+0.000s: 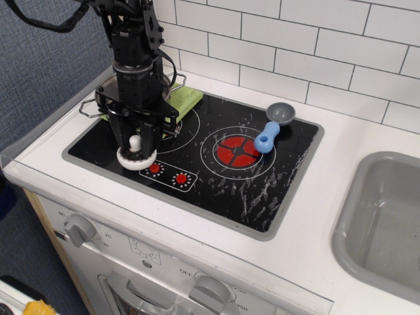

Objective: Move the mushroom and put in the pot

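The white mushroom lies cap down on the black cooktop, stem pointing up, at the front left by the red dials. My gripper is low over it, open, with one finger on each side of the stem; I cannot tell whether the fingers touch it. The steel pot stands behind the gripper on a green cloth. The arm hides most of the pot, and only its rim and wire handles show.
A grey scoop with a blue handle lies at the back right of the cooktop by the red burner. A grey sink basin is at the far right. A tiled wall stands behind, and oven knobs sit below the counter edge.
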`<state>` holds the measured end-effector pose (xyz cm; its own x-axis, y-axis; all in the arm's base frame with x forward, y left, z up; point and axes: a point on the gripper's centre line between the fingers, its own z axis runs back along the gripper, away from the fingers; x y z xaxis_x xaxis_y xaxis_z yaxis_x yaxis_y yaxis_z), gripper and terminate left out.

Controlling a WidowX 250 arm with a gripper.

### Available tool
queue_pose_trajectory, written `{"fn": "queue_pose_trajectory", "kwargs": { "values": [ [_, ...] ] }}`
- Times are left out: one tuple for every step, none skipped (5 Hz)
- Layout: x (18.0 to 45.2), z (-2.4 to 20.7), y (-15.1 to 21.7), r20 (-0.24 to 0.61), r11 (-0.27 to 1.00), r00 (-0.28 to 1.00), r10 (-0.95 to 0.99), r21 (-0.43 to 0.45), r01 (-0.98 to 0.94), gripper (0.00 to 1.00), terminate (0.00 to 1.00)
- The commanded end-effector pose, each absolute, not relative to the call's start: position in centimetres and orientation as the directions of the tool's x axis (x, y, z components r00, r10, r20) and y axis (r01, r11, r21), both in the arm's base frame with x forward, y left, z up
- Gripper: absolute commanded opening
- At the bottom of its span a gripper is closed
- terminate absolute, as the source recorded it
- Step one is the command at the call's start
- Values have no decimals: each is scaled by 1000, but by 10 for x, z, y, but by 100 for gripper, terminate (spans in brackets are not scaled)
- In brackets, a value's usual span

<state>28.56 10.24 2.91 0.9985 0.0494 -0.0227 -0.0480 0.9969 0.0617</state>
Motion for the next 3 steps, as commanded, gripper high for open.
{"fn": "queue_pose_trajectory", "kwargs": {
  "values": [
    [290,69,112,112,996,991,77,31,-81,0,0],
    [299,92,120,165,995,981,97,9,-100,0,0],
    [312,104,138,210,988,966,150,13,-156,0,0]
  ]
}}
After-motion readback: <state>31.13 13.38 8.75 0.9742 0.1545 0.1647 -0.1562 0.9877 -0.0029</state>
